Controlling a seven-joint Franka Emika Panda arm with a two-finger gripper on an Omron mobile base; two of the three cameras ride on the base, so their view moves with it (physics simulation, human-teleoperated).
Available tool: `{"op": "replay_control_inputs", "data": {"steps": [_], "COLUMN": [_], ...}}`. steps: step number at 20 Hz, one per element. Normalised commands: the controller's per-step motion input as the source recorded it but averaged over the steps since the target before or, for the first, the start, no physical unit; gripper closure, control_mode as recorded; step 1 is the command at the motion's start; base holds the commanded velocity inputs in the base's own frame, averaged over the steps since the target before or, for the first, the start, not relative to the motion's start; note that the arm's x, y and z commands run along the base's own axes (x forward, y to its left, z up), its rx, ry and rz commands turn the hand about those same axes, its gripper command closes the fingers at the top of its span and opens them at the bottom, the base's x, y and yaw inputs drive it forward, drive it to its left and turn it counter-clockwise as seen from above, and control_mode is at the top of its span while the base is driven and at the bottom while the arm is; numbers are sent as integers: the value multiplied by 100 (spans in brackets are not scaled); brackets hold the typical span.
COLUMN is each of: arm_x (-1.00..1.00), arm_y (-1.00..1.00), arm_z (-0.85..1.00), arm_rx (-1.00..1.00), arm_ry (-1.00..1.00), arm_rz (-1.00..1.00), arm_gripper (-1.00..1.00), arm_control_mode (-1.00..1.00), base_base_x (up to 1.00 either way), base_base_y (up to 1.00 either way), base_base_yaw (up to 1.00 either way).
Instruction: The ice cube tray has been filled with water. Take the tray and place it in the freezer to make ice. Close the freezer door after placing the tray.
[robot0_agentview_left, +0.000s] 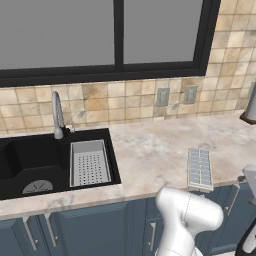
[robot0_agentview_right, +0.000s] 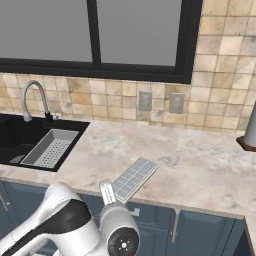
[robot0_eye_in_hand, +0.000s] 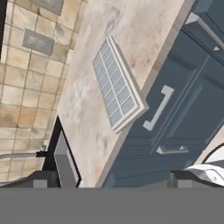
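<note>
The ice cube tray (robot0_agentview_left: 200, 169) lies flat on the marble counter (robot0_agentview_left: 150, 150), close to its front edge and right of the sink. In the right base view the tray (robot0_agentview_right: 134, 177) sits just beyond my arm's wrist. In the hand view the tray (robot0_eye_in_hand: 116, 85) lies slantwise, its pale-blue cells faintly shining with water. My gripper (robot0_eye_in_hand: 113, 180) hangs in front of the cabinets, short of the tray and apart from it. It is open, with its two dark fingertips (robot0_eye_in_hand: 39, 179) far apart and nothing between them. The freezer and its door are out of view.
A black sink (robot0_agentview_left: 30, 160) holds a perforated grey strainer basket (robot0_agentview_left: 89, 162) beside a curved faucet (robot0_agentview_left: 57, 117). Blue cabinet doors (robot0_eye_in_hand: 175, 109) with pale handles run under the counter. A grey upright object on a dark base (robot0_agentview_right: 250, 130) stands at the far right by the tiled wall.
</note>
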Motion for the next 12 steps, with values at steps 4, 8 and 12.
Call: {"op": "replay_control_inputs", "data": {"steps": [4,8,12], "arm_x": [0,5,13], "arm_y": [3,8,9], "arm_z": [-29,-25,-23], "arm_rx": [11,12,11], "arm_ry": [0,0,0], "arm_rz": [0,-1,-2], "arm_gripper": [-100,-100,-100], "arm_control_mode": [-100,-100,-100], "base_base_x": [0,0,0], "base_base_y": [0,0,0], "base_base_yaw": [0,0,0]}}
